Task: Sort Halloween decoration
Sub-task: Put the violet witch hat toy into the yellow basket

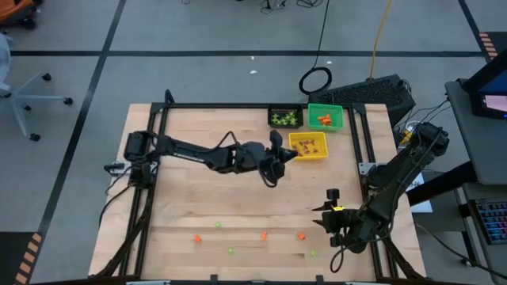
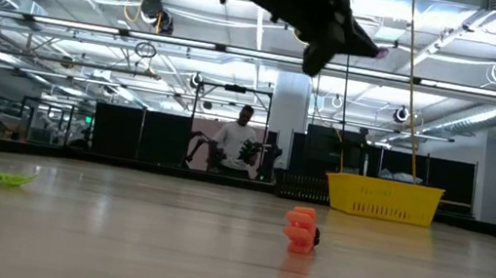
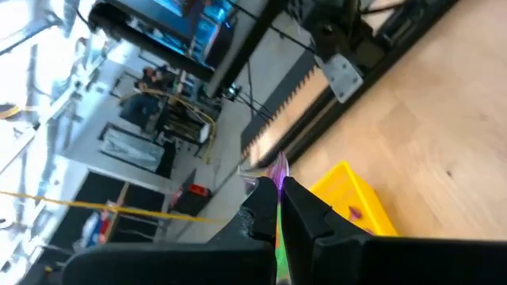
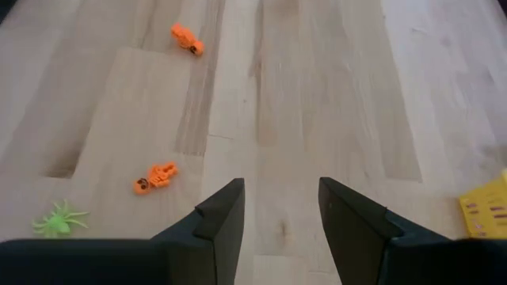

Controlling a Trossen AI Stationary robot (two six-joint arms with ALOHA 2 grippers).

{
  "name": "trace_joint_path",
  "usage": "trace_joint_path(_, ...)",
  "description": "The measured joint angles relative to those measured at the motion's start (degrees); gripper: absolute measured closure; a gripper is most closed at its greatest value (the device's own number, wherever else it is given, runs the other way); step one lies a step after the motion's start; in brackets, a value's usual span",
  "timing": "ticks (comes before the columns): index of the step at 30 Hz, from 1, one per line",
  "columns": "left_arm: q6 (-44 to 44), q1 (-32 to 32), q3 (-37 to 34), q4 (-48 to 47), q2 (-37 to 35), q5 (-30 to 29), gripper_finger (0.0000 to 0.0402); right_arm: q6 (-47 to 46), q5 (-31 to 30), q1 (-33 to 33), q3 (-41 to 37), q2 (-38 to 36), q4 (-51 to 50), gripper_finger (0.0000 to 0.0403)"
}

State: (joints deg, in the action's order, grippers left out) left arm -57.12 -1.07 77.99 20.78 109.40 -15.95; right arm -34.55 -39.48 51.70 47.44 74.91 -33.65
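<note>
The left pincer [image 1: 287, 152] hangs up in the air just beside the yellow bin [image 1: 308, 146], near the far edge of the tabletop [image 1: 198, 198]. It is pinched tight on a tiny purple trinket [image 3: 279, 169], which pokes out between its tips. I think it holds the trinket there because purple ones go in the yellow bin, where a few purple bits already lie, and it only has to reach over the rim and let go.

Next to the yellow bin sit a black bin [image 1: 285, 117] with light-green trinkets and a green bin [image 1: 325, 116] with orange ones, so each colour has its own home.

The right pincer [image 1: 326, 214] waits low over the tabletop near the right edge, with its two fingers partly open and nothing between them. It points at the trinkets not yet sorted near the front edge: an orange trinket [image 4: 154, 176], another orange one [image 4: 187, 39] and a green spider [image 4: 57, 219]. It looks ready to pick one of them next.
</note>
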Motion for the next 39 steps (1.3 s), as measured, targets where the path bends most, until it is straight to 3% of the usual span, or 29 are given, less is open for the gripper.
trace_joint_path(7,10.62,2.23,8.88,-1.56,8.51,-2.08,0.0396,-2.25,-1.28,0.57,0.0,0.02,-2.4,0.0252)
trace_joint_path(17,23.05,4.76,22.48,-16.85,18.69,-5.74,0.0396,-3.8,-1.09,3.09,0.0,0.02,-2.87,0.0252)
trace_joint_path(22,26.85,6.12,23.59,-17.22,20.54,-5.85,0.0396,-3.82,-1.25,3.93,0.0,0.02,-2.91,0.0252)
trace_joint_path(29,41.79,6.83,23.59,-20.93,20.73,-5.98,0.0396,-3.8,-2.67,3.93,0.0,0.02,-2.95,0.0252)
trace_joint_path(39,46.49,7.47,23.59,-20.26,22.66,-5.07,0.0396,-3.77,-2.75,3.91,0.0,0.03,-2.8,0.0252)
